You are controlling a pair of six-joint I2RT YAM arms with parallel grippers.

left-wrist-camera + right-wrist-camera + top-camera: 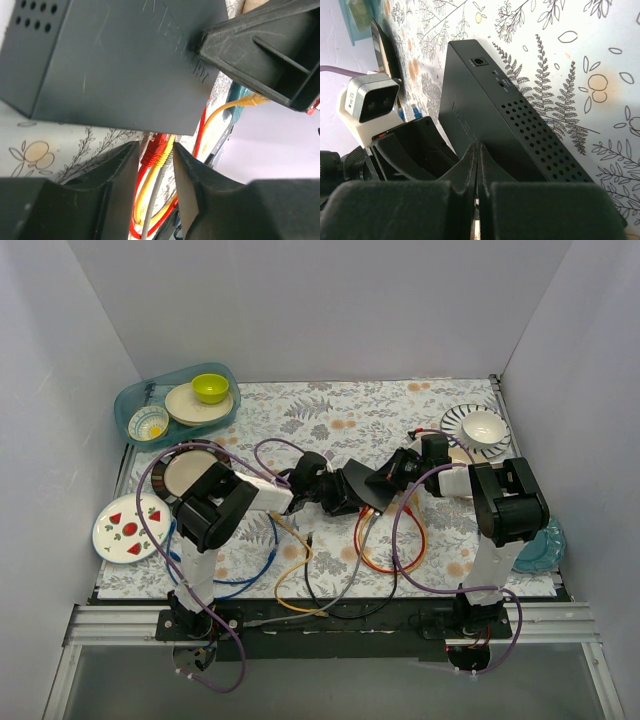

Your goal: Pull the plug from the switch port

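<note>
On the floral tabletop, your switch sits near the middle, between the two arms, with its socket edge turned toward the left one. Your right end effector is fully closed with nothing in it; its joined fingertips rest against the switch's broad flat face. Your left end effector stands partly open at the socket edge, a finger on either side of a red plug and a yellow plug, with a grey cable alongside. You cannot tell whether the fingers actually pinch either plug.
</note>
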